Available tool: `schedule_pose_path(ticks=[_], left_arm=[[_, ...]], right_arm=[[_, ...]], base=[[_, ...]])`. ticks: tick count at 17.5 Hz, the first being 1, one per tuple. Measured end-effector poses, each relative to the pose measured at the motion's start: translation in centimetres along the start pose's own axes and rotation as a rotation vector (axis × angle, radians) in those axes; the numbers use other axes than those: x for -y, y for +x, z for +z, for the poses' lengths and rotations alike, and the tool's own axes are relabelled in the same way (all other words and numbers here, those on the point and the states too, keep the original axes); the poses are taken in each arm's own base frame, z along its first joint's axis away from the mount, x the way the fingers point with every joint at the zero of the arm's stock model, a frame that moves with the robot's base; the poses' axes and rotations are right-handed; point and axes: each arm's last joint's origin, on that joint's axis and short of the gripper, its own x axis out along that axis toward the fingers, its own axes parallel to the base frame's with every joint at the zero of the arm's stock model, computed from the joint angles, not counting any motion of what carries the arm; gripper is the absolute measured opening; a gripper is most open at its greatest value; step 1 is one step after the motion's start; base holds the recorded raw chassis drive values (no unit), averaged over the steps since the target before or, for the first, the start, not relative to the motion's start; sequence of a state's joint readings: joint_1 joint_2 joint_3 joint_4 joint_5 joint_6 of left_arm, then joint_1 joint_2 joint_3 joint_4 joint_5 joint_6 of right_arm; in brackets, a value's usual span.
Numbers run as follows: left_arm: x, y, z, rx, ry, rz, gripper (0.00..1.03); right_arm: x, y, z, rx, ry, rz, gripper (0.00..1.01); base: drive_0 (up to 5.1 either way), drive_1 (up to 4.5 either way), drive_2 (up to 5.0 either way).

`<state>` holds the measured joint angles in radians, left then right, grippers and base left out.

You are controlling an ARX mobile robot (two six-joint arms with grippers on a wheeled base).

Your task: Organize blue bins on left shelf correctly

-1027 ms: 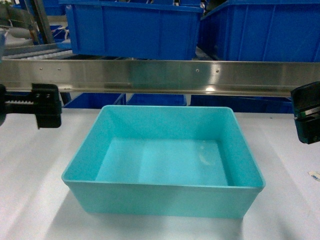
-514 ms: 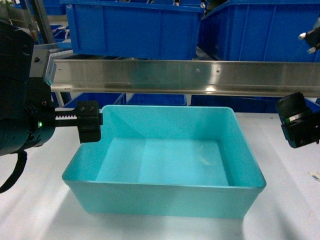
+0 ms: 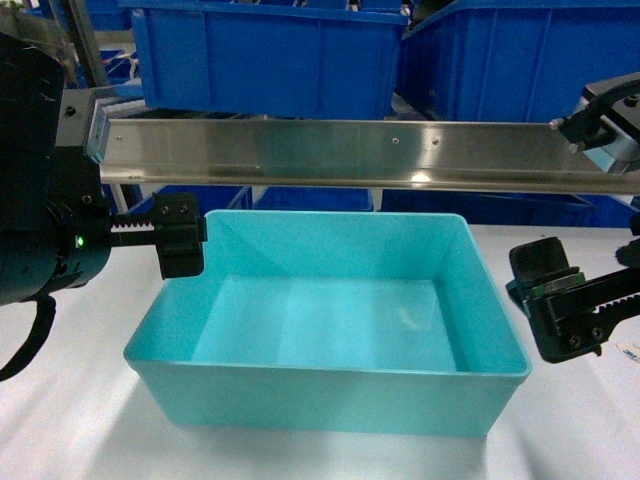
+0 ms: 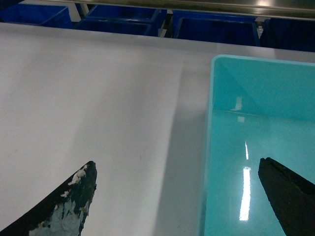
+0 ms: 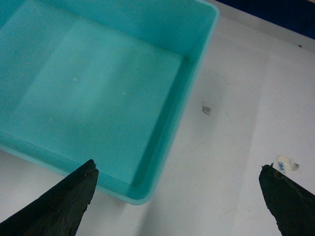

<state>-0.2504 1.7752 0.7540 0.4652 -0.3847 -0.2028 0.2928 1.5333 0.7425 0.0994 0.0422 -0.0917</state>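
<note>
Both wrist views cut off the turquoise bin (image 4: 256, 147) and show only finger (image 5: 64, 201) tips, the white scrap (image 5: 285, 164) on the tabletop (image 4: 98, 98) is too small to identify, and the royal-blue crates (image 3: 265, 55) run off the top.

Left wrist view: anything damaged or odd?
Yes. The left tool's left finger has chipped, flaking pale patches on its black surface, which looks like wear. The turquoise bin looks intact and the white table shows nothing spilled.

Turquoise bin (image 3: 330, 320) on white surface (image 3: 60, 400), left claw (image 3: 180, 235) at its rim, right claw (image 3: 560, 310) beside, perhaps touching.
</note>
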Motion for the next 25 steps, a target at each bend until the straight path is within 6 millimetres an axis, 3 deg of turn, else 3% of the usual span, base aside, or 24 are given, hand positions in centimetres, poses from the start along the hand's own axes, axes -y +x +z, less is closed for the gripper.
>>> schedule_pose_path(ticks=[2, 5, 10, 13, 21, 25], left_arm=[[0.0, 0.0, 0.0, 0.000, 0.000, 0.000, 0.98], [0.0, 0.0, 0.0, 0.000, 0.000, 0.000, 0.98], [0.0, 0.0, 0.1, 0.000, -0.008, 0.004, 0.98], [0.4, 0.7, 0.3, -0.011, -0.033, 0.011, 0.98], [2.7, 1.3, -2.0, -0.110, -0.002, -0.053, 0.98], [2.2, 2.2, -2.7, -0.139, -0.007, -0.032, 0.98]], right_arm=[[-1.0, -0.2, 0.2, -0.002, -0.015, 0.012, 0.98], [-1.3, -0.2, 0.4, 0.057, -0.097, -0.126, 0.98], [-1.5, 0.0, -0.3, -0.020, -0.119, -0.097, 0.98], [-2.1, 1.0, -0.1, -0.108, -0.039, 0.046, 0.98], [-2.7, 5.1, 0.2, -0.134, -0.005, -0.005, 0.98], [-2.6, 6.6, -0.4, -0.151, 0.005, -0.030, 0.98]], base=[[0.0, 0.00, 0.0], [0.0, 0.00, 0.0], [0.0, 0.00, 0.0], [0.0, 0.00, 0.0], [0.0, 0.00, 0.0], [0.0, 0.00, 0.0]])
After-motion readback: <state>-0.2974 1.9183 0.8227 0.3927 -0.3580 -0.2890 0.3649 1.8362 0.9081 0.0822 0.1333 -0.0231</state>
